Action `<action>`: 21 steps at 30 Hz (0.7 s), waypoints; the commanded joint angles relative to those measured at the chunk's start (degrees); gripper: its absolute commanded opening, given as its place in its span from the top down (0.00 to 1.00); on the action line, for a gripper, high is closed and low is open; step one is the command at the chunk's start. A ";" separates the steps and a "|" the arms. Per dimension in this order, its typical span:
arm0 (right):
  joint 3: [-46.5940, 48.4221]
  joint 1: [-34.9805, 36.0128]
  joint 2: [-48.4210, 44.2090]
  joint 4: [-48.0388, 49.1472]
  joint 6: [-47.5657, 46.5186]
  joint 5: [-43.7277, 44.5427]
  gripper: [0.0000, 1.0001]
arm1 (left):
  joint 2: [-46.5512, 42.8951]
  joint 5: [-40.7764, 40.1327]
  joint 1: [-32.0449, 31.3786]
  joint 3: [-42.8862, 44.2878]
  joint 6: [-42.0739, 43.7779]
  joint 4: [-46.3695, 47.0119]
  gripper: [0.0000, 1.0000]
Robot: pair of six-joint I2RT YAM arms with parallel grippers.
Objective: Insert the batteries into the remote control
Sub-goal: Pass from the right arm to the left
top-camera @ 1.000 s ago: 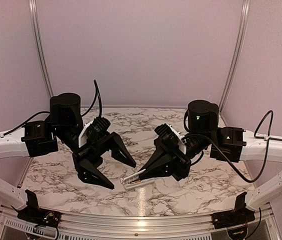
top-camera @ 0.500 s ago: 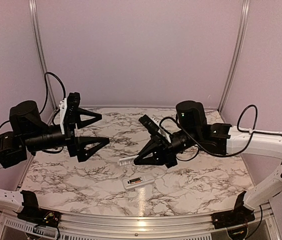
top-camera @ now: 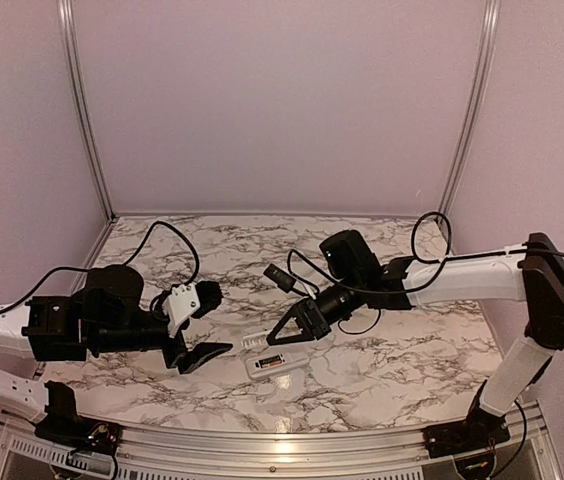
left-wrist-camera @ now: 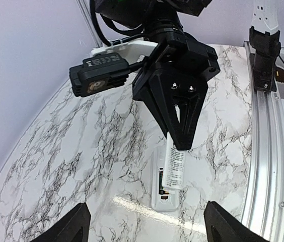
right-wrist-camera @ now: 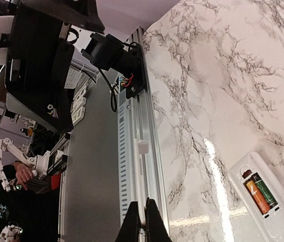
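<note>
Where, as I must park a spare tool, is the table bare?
Bare table runs along the back wall, and right of the remote control, between the right arm and the near rail. Crowded: front centre, where the open left gripper and the right gripper, shut on the white cover, hem it in.

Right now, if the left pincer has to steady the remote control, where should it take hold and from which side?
Probably grip the remote control across its two long edges, straight down from above: it lies flat, back up, so only those thin sides offer a grip. Keep off the end where the batteries sit exposed, and clear of the cover in the right pincer.
</note>
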 commanded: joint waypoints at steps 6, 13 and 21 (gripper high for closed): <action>-1.34 -1.24 7.00 6.08 7.70 -3.45 1.00 | 16.23 -9.10 -4.79 8.02 9.17 -6.10 0.28; -2.41 -1.60 9.31 10.25 10.48 -5.32 1.00 | 24.59 -5.84 -5.04 12.42 10.77 -7.74 0.39; -3.72 -1.62 10.47 15.09 13.89 -7.36 1.00 | 29.52 -4.23 -5.11 14.52 13.19 -8.70 0.55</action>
